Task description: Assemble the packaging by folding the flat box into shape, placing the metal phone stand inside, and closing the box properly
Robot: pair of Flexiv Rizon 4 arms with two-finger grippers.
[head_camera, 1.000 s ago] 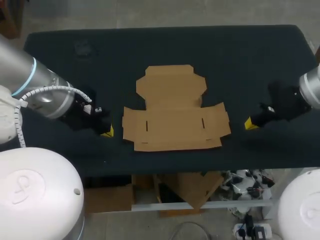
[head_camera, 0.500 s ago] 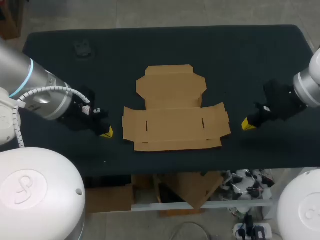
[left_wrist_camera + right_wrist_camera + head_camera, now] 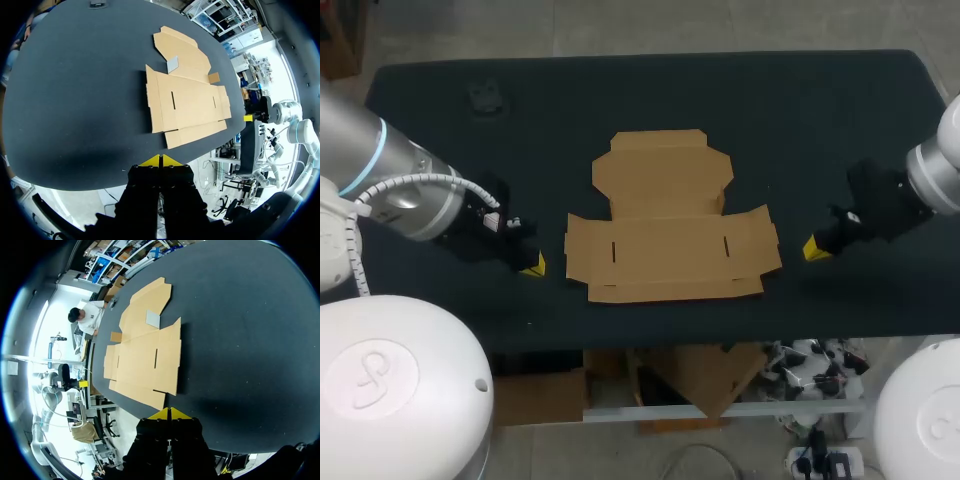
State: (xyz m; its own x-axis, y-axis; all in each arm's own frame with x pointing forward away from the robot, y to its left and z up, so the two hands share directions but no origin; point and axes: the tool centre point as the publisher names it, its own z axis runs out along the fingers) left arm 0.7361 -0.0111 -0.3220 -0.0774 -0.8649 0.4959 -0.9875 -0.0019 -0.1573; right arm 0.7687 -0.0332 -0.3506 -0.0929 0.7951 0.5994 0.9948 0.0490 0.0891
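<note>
The flat brown cardboard box (image 3: pixel 670 215) lies unfolded in the middle of the black table, its lid panel pointing to the far side. It also shows ahead of both grippers as the box (image 3: pixel 187 95) and the box (image 3: pixel 145 350). Two small side flaps at the fold between lid and base stand slightly raised. My left gripper (image 3: pixel 533 265) rests low just left of the box, shut and holding nothing, its yellow tips pressed together in the left wrist view (image 3: pixel 161 160). My right gripper (image 3: pixel 816 249) sits just right of the box, likewise shut and empty (image 3: pixel 170 413).
A small dark object (image 3: pixel 485 97) lies near the table's far left corner; I cannot tell what it is. The black table (image 3: pixel 840 120) stretches wide behind and beside the box. Its front edge runs close below the box and both grippers.
My right gripper has edged slightly toward the box, and my left arm has shifted a little. The box has not moved.
</note>
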